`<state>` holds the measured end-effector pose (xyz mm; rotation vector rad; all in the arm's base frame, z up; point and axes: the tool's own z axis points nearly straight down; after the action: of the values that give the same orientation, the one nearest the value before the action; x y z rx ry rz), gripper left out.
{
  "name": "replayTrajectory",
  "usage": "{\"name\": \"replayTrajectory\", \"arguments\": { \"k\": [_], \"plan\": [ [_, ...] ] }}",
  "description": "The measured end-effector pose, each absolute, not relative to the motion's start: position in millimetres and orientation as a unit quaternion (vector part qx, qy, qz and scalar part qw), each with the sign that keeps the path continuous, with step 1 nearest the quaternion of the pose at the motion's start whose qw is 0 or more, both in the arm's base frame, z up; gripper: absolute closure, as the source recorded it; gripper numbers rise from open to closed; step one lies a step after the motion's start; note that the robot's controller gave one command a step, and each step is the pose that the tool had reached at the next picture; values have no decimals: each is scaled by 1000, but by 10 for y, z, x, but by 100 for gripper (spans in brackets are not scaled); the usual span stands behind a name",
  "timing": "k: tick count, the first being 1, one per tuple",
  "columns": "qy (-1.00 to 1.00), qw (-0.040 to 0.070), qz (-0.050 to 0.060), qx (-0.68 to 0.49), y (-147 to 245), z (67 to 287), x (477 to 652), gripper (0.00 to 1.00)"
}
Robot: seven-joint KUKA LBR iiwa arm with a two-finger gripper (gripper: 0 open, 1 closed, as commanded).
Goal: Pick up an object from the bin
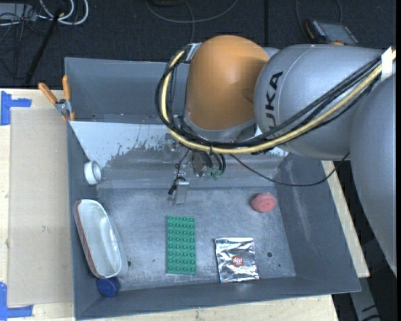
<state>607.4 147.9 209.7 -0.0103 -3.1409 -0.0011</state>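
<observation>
My gripper (178, 191) hangs below the orange wrist cover, over the back middle of the bin floor. A clear plastic bottle (130, 171) with a white cap lies on its side along the back wall, its far end close to the gripper's left. A green studded building plate (180, 245) lies flat just in front of the gripper. A pink round lump (262, 202) sits to the gripper's right.
A crinkled silver foil packet (236, 259) lies at the front right of the green plate. An oval whitish dish with a brown rim (99, 238) rests along the left wall, with a small blue cap (107, 287) at the front left corner.
</observation>
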Motion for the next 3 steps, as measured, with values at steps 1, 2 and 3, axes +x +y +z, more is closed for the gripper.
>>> {"name": "replayTrajectory", "arguments": {
  "k": [1, 2, 3],
  "plan": [
    [-1000, 6, 2, -19, 824, 1252, 5563, 0],
    [-999, 2, 0, -41, 869, 668, 5296, 0],
    [-999, 0, -1, -41, 870, 726, 5322, 100]
  ]
}}
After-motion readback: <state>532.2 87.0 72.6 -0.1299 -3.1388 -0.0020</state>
